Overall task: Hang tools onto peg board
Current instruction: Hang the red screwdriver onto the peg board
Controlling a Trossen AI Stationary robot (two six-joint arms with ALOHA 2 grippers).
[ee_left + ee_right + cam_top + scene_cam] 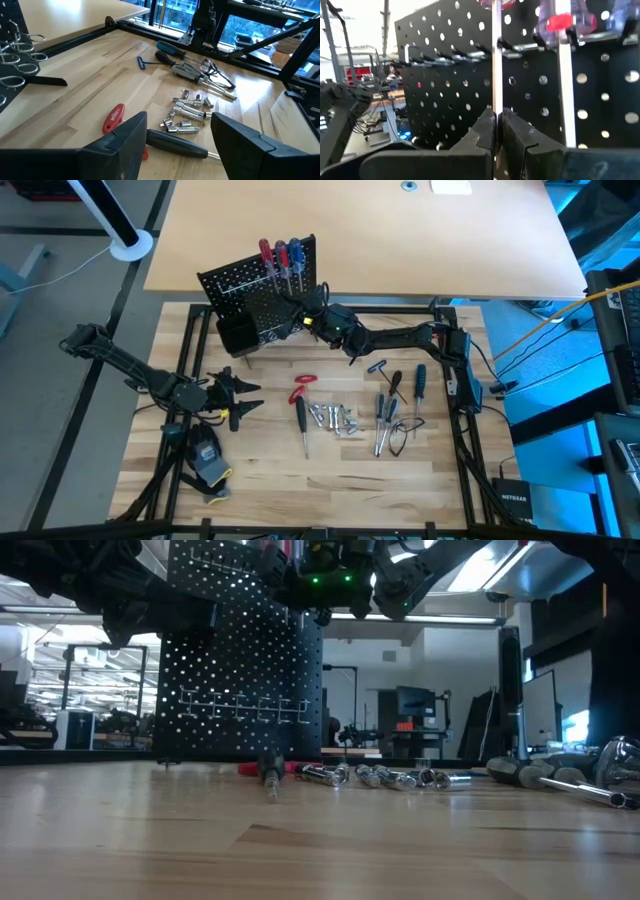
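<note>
Three screwdrivers point(280, 256) hung, black perforated peg board point(262, 295)

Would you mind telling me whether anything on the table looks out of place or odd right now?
Two things: a grey-black glove with yellow trim lies crumpled near the left gripper, and a pair of glasses lies by the screwdrivers on the right. The loose tools and peg board look orderly.

The peg board point(245, 660) runs off the top of the low view, hiding the hung handles. In the right wrist view, the screwdriver handles point(560, 20) are cut off and blurred. The silver bits point(333, 418) are too small to identify from above.
</note>
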